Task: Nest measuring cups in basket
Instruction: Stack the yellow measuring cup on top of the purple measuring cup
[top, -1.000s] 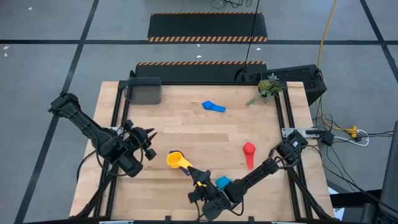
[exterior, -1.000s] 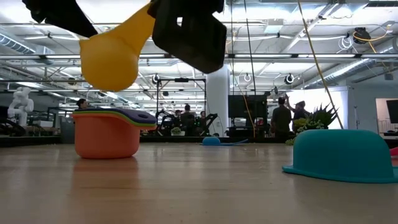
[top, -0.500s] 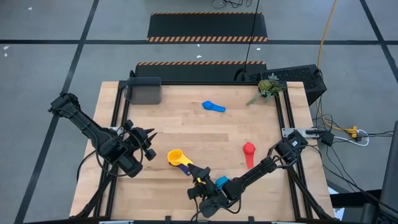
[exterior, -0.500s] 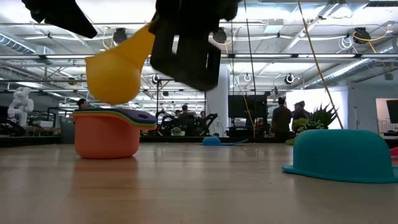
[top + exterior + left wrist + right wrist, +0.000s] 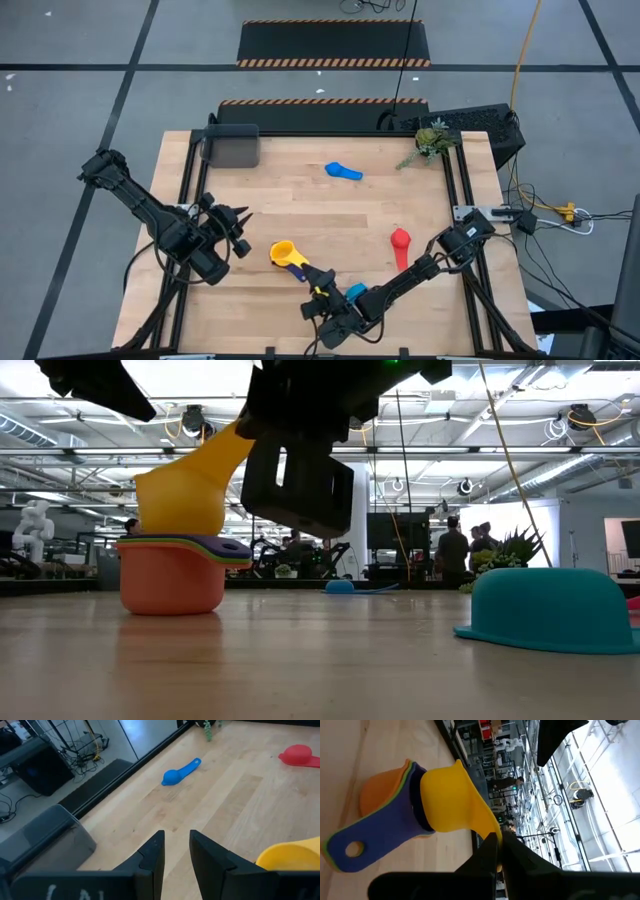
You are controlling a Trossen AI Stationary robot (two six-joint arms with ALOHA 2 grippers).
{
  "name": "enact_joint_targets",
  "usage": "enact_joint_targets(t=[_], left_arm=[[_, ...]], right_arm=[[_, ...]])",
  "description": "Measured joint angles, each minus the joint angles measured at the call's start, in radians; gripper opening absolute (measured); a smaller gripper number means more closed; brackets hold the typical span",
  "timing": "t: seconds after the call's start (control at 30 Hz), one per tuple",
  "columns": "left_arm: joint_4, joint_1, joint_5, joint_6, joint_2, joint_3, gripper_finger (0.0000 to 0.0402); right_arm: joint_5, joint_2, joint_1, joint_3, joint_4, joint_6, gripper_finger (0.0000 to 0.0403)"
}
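My right gripper (image 5: pixel 318 287) is shut on the yellow measuring cup (image 5: pixel 283 252) and holds it over a stack of orange, green and dark blue cups (image 5: pixel 172 572) standing upright near the table's near middle. In the right wrist view the yellow cup (image 5: pixel 445 797) sits in the dark blue top cup (image 5: pixel 380 837). A teal cup (image 5: pixel 553 610) lies upside down by the right arm. A blue cup (image 5: pixel 343 171) and a red cup (image 5: pixel 400 241) lie apart on the wood. The dark grey basket (image 5: pixel 232 147) stands at the far left corner. My left gripper (image 5: pixel 243 228) waits open left of the stack. My right gripper pinches the yellow cup's flat handle (image 5: pixel 487 822) between its two fingers, near the handle's free end. The fingers come in almost level from the near right, along the handle. The cup tilts, handle end raised, and its bowl (image 5: pixel 182 505) rests in the mouth of the stack's top cup.
A green plant sprig (image 5: pixel 432 140) sits at the far right corner. Black rails frame the table's left and right sides. Bare wood lies between the basket, the blue cup and the stack. People stand in the room beyond the far edge.
My right gripper has moved down and slightly toward the far edge, still shut on the yellow cup's handle. The yellow cup has come down from above the stack until its bowl meets the top cup's mouth. The stack has stayed where it was.
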State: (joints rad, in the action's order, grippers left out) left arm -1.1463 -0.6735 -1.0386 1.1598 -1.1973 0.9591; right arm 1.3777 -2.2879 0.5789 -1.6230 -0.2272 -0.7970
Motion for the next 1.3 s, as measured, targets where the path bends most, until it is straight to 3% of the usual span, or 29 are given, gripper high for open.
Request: enact_joint_targets(t=[0.6, 0.87, 1.3], left_arm=[[0.0, 0.0, 0.0, -0.002, 0.0, 0.0, 0.0093], [0.0, 0.0, 0.001, -0.001, 0.0, 0.0, 0.0093], [0.0, 0.0, 0.001, 0.0, 0.0, 0.0, 0.0093]], right_arm=[[-0.022, 0.001, -0.007, 0.0, 0.016, 0.0, 0.0012], [-0.102, 0.001, -0.006, 0.0, 0.038, 0.027, 0.0016], [-0.134, 0.002, -0.006, 0.0, 0.046, 0.027, 0.0078]])
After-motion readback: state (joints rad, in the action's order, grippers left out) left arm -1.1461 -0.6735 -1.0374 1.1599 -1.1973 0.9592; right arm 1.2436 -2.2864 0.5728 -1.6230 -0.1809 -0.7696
